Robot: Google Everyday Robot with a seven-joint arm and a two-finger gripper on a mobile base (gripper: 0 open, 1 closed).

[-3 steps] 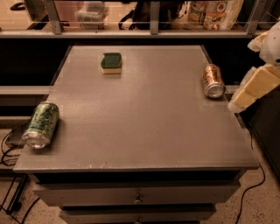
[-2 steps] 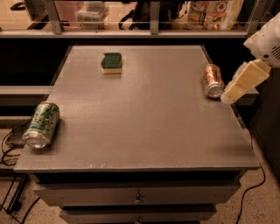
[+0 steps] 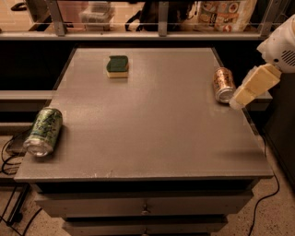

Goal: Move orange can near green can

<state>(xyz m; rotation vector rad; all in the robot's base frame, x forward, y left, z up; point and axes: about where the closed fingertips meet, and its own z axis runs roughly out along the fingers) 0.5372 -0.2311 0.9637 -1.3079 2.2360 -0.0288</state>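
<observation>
The orange can (image 3: 223, 84) lies on its side near the right edge of the grey table (image 3: 147, 124), its silver end facing the front. The green can (image 3: 44, 131) lies on its side at the table's front left edge. My gripper (image 3: 249, 87) comes in from the upper right, cream-coloured and angled down to the left. Its tip is just to the right of the orange can, close beside its front end. Nothing is seen held in it.
A green-and-yellow sponge (image 3: 118, 66) sits at the back middle-left of the table. Drawers (image 3: 145, 207) are below the table's front edge. A rail and shelf with boxes (image 3: 221, 14) run behind. Cables (image 3: 9, 156) lie on the floor at left.
My gripper has moved slightly left, from the table's right edge to right beside the orange can. The cans and sponge have not moved.
</observation>
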